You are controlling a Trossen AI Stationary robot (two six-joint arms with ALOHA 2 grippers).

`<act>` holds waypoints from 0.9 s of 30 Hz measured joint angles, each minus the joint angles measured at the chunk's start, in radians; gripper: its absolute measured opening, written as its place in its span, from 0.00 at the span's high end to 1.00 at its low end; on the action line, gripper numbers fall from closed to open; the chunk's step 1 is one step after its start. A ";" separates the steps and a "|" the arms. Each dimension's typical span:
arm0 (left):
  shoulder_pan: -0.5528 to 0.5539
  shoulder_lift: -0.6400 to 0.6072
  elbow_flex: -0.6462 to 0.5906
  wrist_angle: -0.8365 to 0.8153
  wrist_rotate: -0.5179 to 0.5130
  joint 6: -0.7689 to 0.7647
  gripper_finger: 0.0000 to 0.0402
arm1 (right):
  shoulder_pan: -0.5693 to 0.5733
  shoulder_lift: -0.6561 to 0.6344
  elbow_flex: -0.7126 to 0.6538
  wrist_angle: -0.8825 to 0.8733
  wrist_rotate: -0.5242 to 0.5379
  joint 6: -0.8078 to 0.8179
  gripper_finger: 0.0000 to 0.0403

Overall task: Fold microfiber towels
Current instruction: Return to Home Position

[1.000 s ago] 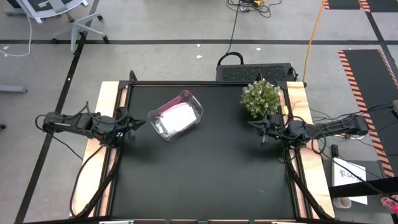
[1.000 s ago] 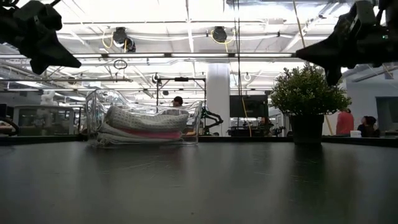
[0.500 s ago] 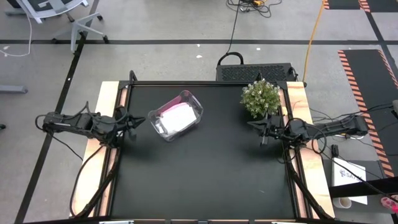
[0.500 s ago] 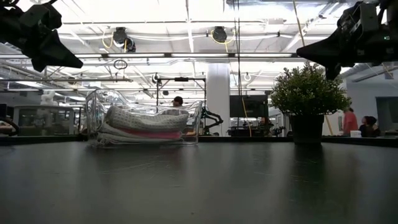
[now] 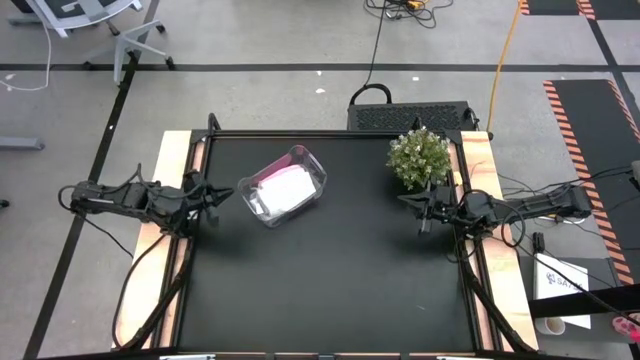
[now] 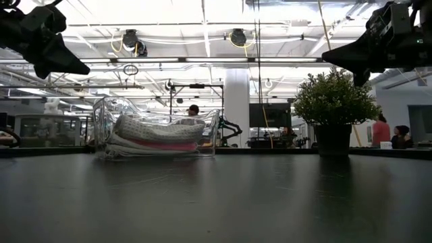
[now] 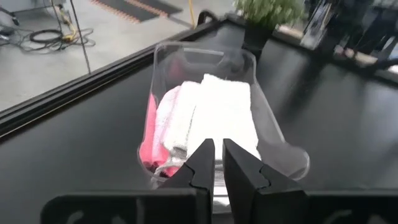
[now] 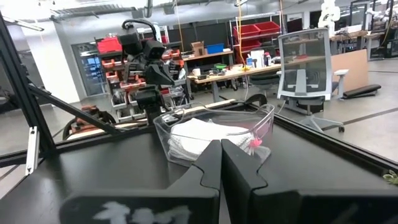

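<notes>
The microfiber towels lie stacked in a clear plastic bin (image 5: 283, 187) on the black table, left of centre. A white towel (image 7: 221, 112) is on top. A second pale one (image 7: 171, 115) and a pink one (image 7: 151, 130) show beside and below it. The same stack (image 6: 158, 131) shows through the bin wall in the low view. My left gripper (image 5: 222, 197) hovers at the table's left edge, pointing at the bin. Its fingers (image 7: 218, 152) stand only a narrow gap apart with nothing between them. My right gripper (image 5: 408, 200) hovers at the right edge, shut (image 8: 221, 149) and empty.
A potted plant (image 5: 420, 157) stands at the far right of the table, close beside my right gripper. The black tabletop (image 5: 330, 270) stretches bare between the arms and toward the near edge. People and shelves show in the room beyond the table.
My right gripper has rolled a little about its own pointing line while staying in place. The towels and the bin have not moved.
</notes>
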 joint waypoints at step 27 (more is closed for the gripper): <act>0.000 -0.188 -0.301 0.415 0.025 0.000 0.92 | -0.003 -0.300 -0.001 0.009 -0.001 0.000 1.00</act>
